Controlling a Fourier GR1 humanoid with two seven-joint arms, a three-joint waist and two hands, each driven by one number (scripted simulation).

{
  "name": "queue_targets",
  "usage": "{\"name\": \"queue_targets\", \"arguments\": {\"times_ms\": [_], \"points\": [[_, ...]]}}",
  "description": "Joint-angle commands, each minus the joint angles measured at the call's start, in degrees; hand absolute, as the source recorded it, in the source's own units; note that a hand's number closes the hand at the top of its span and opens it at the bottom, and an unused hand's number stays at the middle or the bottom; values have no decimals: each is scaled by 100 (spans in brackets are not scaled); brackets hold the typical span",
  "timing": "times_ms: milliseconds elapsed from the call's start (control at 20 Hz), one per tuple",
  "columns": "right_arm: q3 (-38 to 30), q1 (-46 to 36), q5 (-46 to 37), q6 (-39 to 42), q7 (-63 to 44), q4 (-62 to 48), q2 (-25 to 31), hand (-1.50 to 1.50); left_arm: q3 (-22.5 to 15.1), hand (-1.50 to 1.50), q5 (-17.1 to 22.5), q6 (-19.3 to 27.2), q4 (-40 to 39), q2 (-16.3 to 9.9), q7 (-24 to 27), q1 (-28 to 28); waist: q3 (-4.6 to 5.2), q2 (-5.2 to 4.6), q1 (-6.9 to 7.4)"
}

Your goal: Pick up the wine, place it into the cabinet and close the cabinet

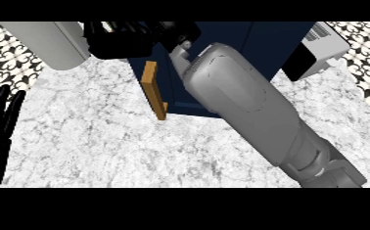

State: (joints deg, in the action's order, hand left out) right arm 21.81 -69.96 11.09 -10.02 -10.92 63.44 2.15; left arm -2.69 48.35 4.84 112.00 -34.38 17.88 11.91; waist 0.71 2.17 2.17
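We look down on the marble worktop [108, 141] and the dark blue cabinet [224, 43] that stands on it. Our right arm [245, 106] goes up across the cabinet, and the right hand [130, 40] shows as a black mass at the top, just above the wooden handle [150, 84] on the door edge. Whether its fingers are curled or straight, we cannot tell. The left hand [9, 111] rests at the left edge of the view, with its fingers straight and holding nothing.

The wine is not visible here. It may be inside the cabinet or hidden behind the arm; we cannot say which.

We judge that a wine bottle is rather heavy for its size, stiff, smooth and breakable. We think it is best to take it around the wide body, not the thin neck, and to keep it upright, because glass slips easily.

The door is stiff and turns on hinges. For closing it, the handle or the flat door face near it seems the good place to push.

A white appliance [318, 53] stands to the right of the cabinet.
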Motion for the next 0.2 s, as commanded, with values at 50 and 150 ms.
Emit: {"name": "queue_targets", "arguments": {"times_ms": [50, 150], "points": [[-493, -149, -161, -147, 36, -834, 451, 150, 97, -150, 25, -43, -99, -12, -56, -221, -62, -279, -105], [-493, -34, -202, -155, 215, -987, 429, 150, 67, -150, -47, 17, -13, -10, -70, -126, -61, -302, -12]]}}
